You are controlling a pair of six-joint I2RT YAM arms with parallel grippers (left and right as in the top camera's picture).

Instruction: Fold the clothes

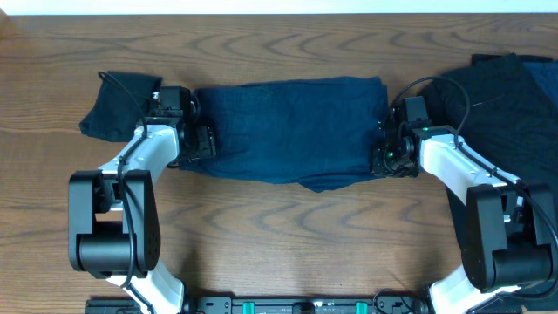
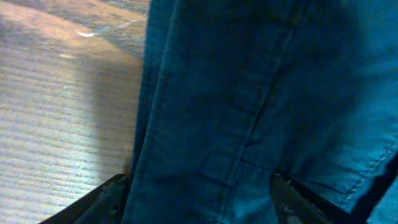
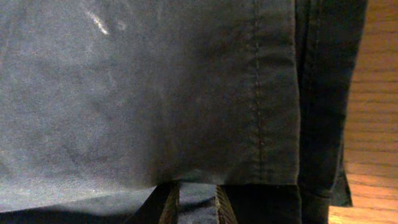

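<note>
The navy blue garment (image 1: pixel 292 126) lies spread flat across the middle of the table, partly folded. My left gripper (image 1: pixel 205 142) is at its left edge. In the left wrist view (image 2: pixel 199 199) its jaws stand wide apart with the navy fabric (image 2: pixel 249 93) between them. My right gripper (image 1: pixel 384 157) is at the garment's right edge. In the right wrist view (image 3: pixel 196 202) its jaws are close together, slightly open at a fold of the navy fabric (image 3: pixel 155 93) below a stitched hem.
A small black garment (image 1: pixel 118 109) lies bunched at the far left behind my left arm. A larger black garment (image 1: pixel 510 105) lies at the far right, by the table's edge. Bare wooden table (image 1: pixel 288 235) lies in front.
</note>
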